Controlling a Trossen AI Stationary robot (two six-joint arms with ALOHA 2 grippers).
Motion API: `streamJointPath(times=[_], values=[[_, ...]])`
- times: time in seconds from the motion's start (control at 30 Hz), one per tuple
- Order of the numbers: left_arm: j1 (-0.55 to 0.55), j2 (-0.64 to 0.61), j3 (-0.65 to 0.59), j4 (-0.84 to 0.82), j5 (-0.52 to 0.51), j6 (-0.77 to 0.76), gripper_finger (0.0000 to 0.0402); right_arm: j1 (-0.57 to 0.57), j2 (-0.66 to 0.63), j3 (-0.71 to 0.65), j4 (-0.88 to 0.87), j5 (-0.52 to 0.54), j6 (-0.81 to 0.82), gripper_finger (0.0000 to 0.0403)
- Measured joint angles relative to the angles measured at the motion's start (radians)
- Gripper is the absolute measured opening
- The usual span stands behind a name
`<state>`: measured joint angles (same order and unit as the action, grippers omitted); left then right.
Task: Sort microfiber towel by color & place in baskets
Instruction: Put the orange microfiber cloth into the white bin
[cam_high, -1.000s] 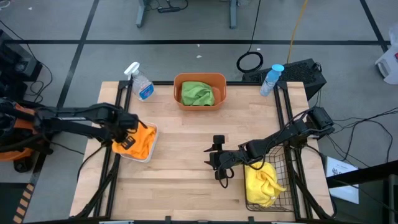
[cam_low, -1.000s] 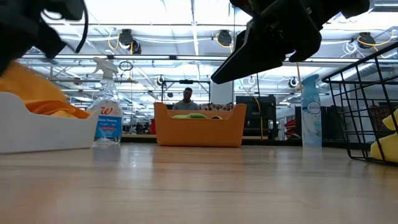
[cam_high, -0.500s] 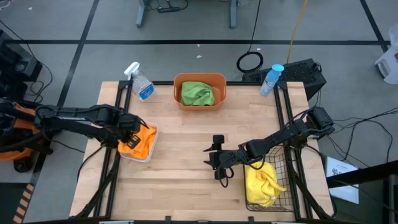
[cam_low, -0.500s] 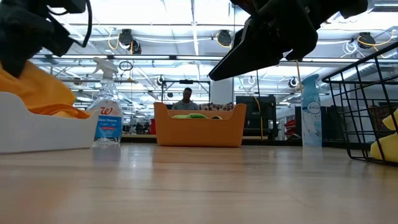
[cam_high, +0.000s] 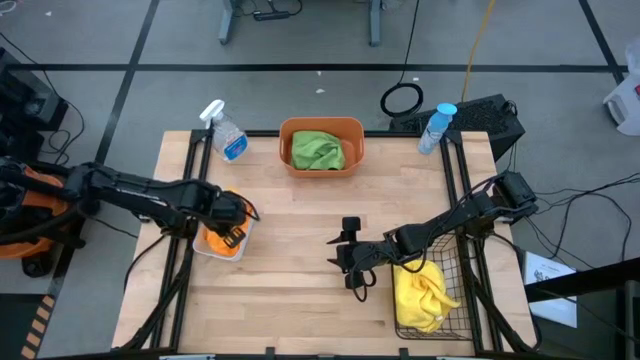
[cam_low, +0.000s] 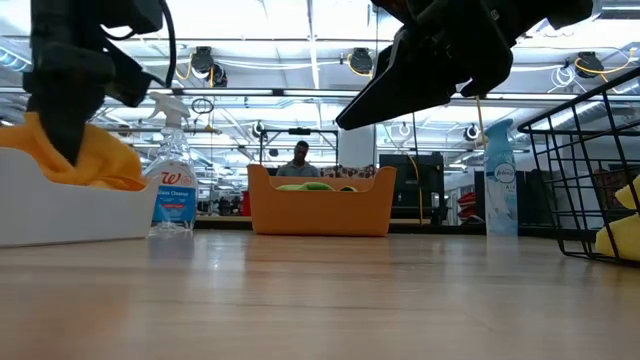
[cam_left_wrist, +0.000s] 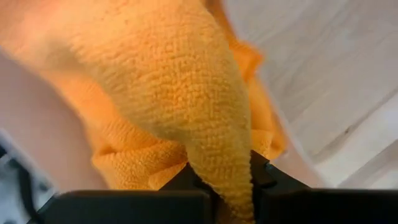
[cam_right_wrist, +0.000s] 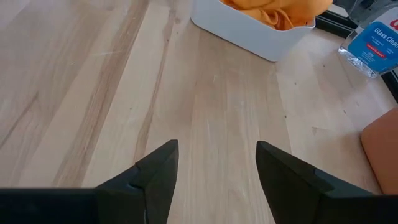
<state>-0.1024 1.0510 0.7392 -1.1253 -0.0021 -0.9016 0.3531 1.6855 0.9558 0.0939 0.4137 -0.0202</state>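
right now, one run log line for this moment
left gripper: shut on orange towel over white bin | right gripper: open, above table

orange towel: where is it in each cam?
High view: orange towel in the white bin, table's left side, under the left gripper.
Low view: far left, above the bin wall.
Left wrist: fills the picture, pinched.
Right wrist: top edge.
Shared landmark: the white bin.

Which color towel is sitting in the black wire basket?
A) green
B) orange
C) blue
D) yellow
D: a yellow towel lies in the black wire basket; the green towel is in the orange tub.
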Motion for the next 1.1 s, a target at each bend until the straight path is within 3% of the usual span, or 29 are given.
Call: streamJointPath(times=[0.17,0.57,0.83,1.1], values=[[-0.041,0.032,-0.003,0.060,-0.001,-0.001,0.0058,0.000,0.000,0.000,-0.001,0.000,0.000,0.0208],[-0.115,0.013,0.002,-0.061,0.087,-0.052,0.0196,0.002,0.000,0.000,-0.028,0.000,0.019,0.0208],[-0.145,-0.042,0.089,-0.068,0.060,-0.096,0.0229,0.002,0.000,0.000,-0.024,0.000,0.019,0.0208],[-0.147,-0.064,0.097,-0.108,0.049,-0.112,0.0246,0.002,0.000,0.000,-0.025,-0.021,0.027,0.0208]])
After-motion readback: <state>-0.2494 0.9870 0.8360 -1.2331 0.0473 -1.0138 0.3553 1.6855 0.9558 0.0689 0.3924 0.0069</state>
